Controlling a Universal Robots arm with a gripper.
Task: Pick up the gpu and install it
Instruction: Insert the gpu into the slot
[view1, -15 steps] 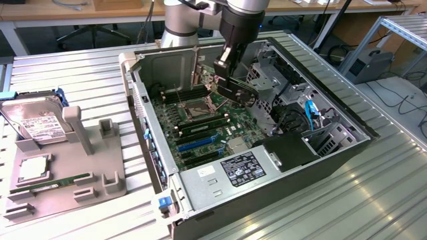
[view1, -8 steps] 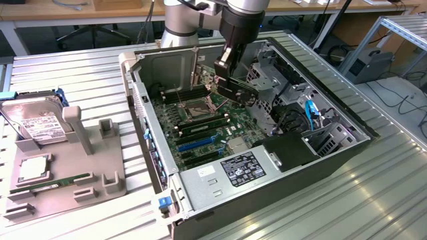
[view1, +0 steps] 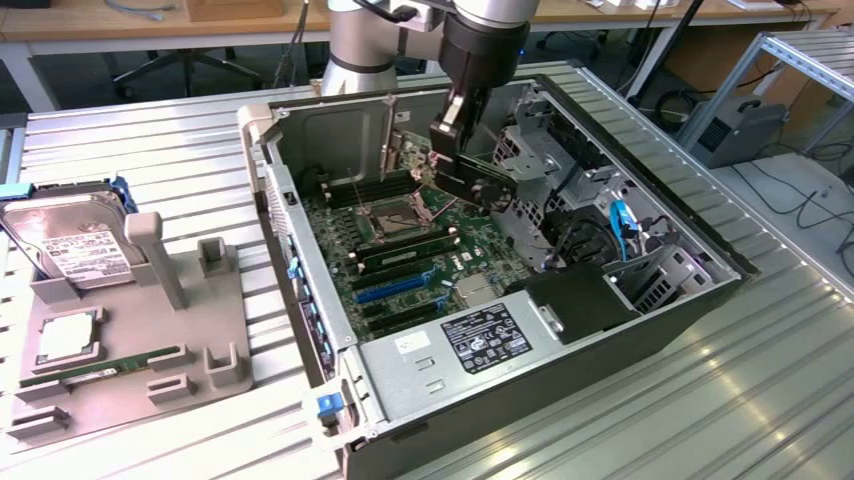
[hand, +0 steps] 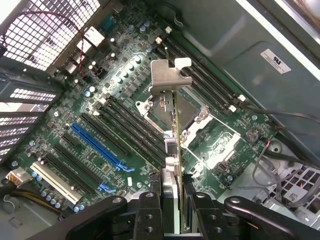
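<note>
My gripper (view1: 455, 135) hangs inside the open computer case (view1: 667, 300), above the green motherboard (view1: 400, 250). It is shut on the gpu (view1: 481, 183), a thin dark card hanging tilted over the board near the processor socket. In the wrist view the gpu (hand: 176, 135) appears edge-on between my black fingers (hand: 150, 212), with its silver end bracket (hand: 167, 77) at the far end. The card floats clear of the board, over the socket frame (hand: 197, 117). The blue expansion slot (hand: 97, 145) and the black slots beside it lie off to one side of the card.
A grey fixture (view1: 200, 350) on the exterior view's left carries a silver hard drive (view1: 74, 250), a processor (view1: 64, 340) and a green memory stick (view1: 120, 362). Inside the case are drive cages (view1: 534, 150), cables (view1: 621, 225) and a labelled power supply (view1: 454, 350).
</note>
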